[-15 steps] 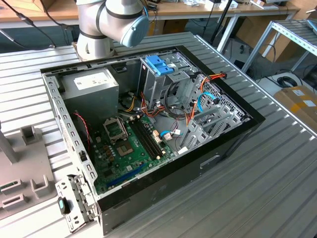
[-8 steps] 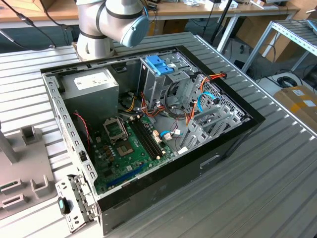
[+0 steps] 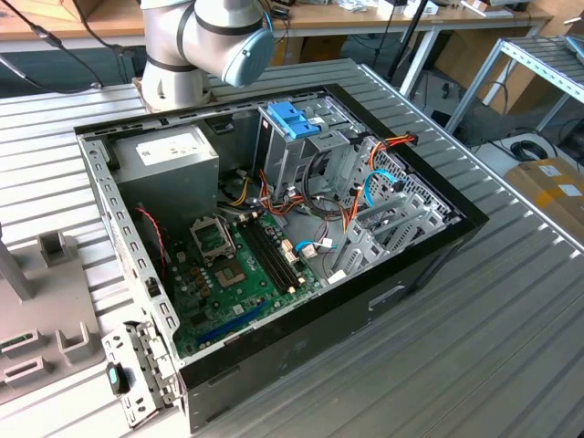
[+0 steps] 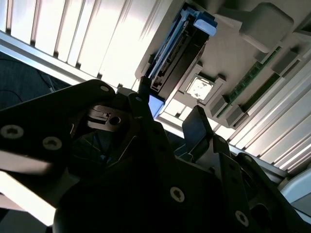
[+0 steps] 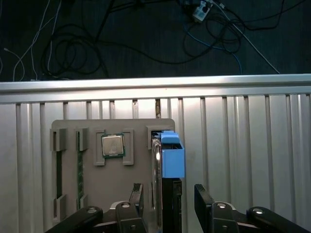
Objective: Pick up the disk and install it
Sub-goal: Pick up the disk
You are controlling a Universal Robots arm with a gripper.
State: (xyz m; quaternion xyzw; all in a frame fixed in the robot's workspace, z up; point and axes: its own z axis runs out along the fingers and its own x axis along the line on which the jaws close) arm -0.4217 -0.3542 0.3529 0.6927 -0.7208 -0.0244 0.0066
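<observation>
The disk (image 5: 167, 160), a grey metal drive in a bright blue carrier rail, stands on edge in a slot of a grey fixture plate (image 5: 68, 127). In the first wrist view my gripper (image 5: 169, 194) straddles its near end, open, with a gap between each finger (image 5: 137, 193) and the drive. In the second wrist view the disk (image 4: 177, 53) rises out of the fixture just beyond the gripper (image 4: 170, 109), whose dark fingertips (image 4: 197, 124) flank it without touching.
The fixture plate also carries a processor chip (image 5: 112, 145) and a memory stick (image 5: 80, 165). In the exterior view an open computer case (image 3: 274, 219) lies on the ribbed table with a blue-handled drive cage (image 3: 294, 119), a power supply box (image 3: 173, 160) and loose cables.
</observation>
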